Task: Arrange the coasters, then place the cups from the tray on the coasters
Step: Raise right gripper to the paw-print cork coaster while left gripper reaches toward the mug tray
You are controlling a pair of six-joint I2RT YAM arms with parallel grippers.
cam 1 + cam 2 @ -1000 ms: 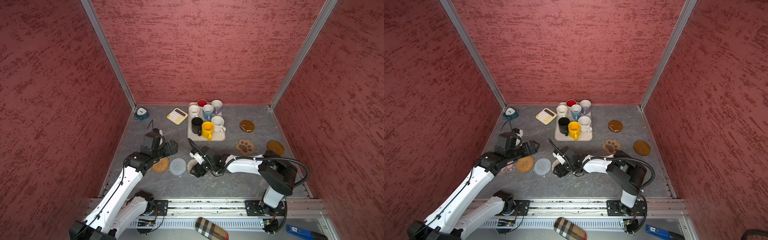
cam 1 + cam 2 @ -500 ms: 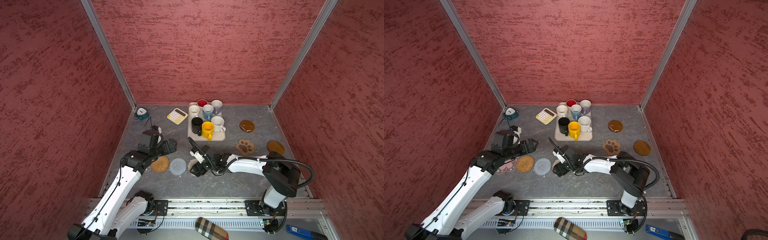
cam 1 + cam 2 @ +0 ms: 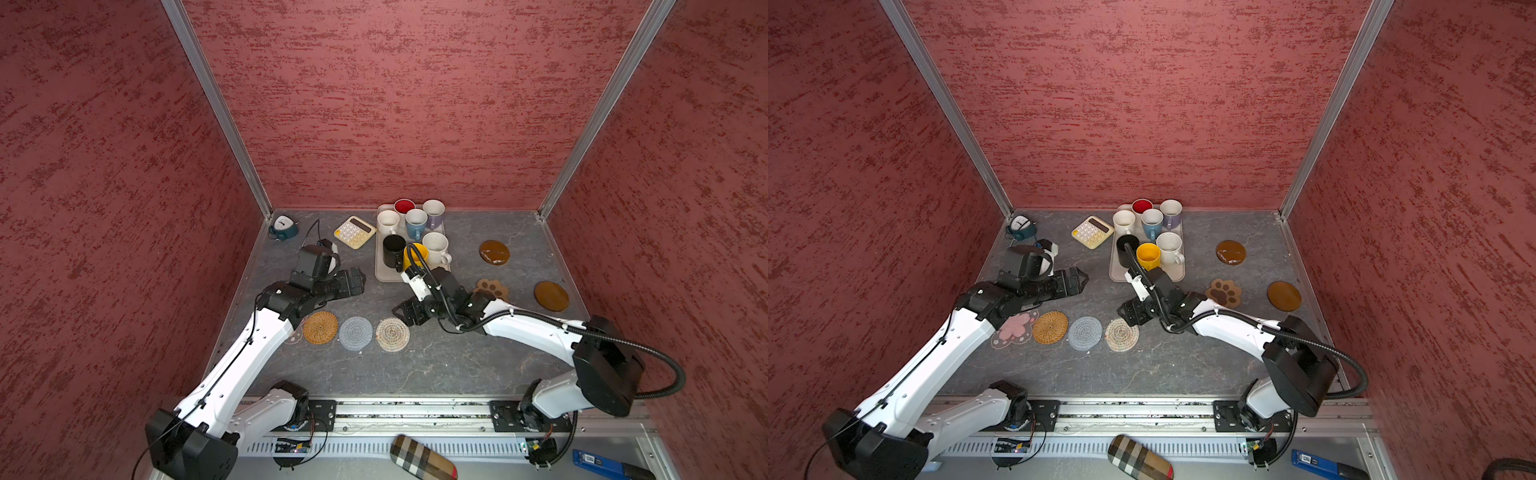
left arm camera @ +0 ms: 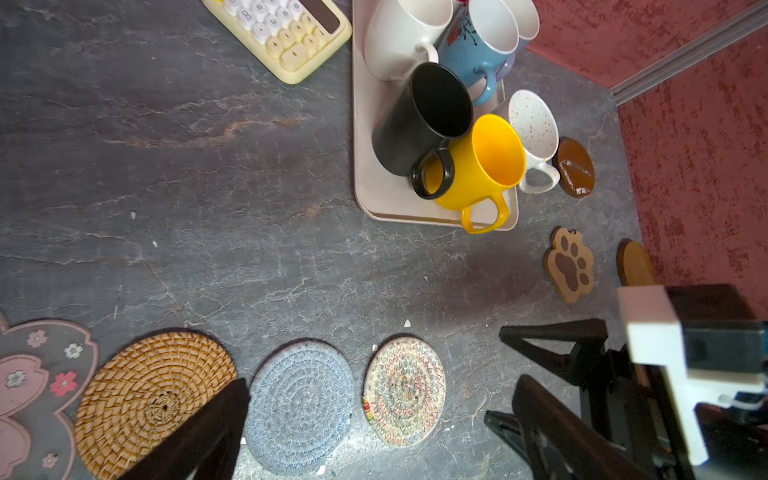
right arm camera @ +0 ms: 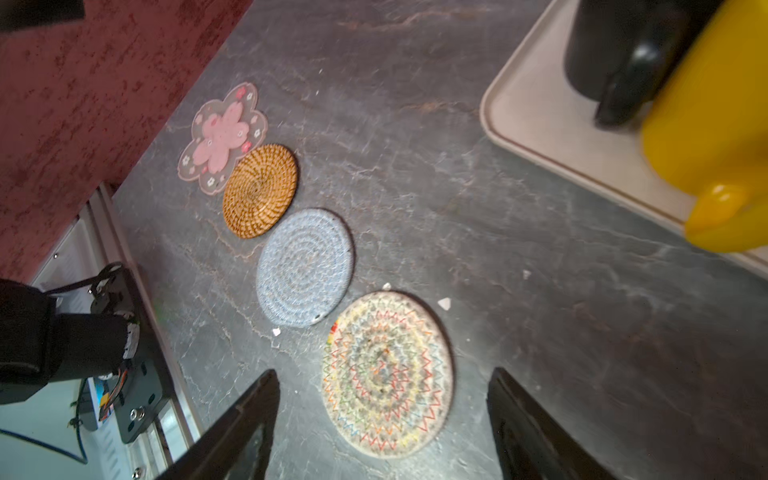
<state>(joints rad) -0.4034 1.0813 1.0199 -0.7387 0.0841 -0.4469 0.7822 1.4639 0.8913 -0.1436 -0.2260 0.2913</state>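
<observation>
Four coasters lie in a row near the front: pink flower [image 3: 1015,328], woven tan [image 3: 320,327], grey [image 3: 355,333] and beige [image 3: 392,334]. The paw-print coaster [image 3: 492,287] and two glossy brown discs [image 3: 494,252] [image 3: 551,296] lie apart on the right. The beige tray [image 3: 384,272] at the back holds several cups, among them yellow [image 3: 415,254], black [image 3: 393,249] and blue [image 3: 415,222]. My right gripper [image 3: 405,311] hovers open just right of the beige coaster [image 5: 388,374], holding nothing. My left gripper [image 3: 359,280] is open and empty, raised between the row and the tray.
A yellow calculator [image 3: 354,232] lies left of the tray, and a small teal clock [image 3: 283,226] stands in the back left corner. Red walls close three sides. A plaid case [image 3: 423,457] lies on the front rail.
My right gripper has opened wider and drawn back off the beige coaster, which now lies uncovered. My left gripper has shifted a little right and toward the tray.
</observation>
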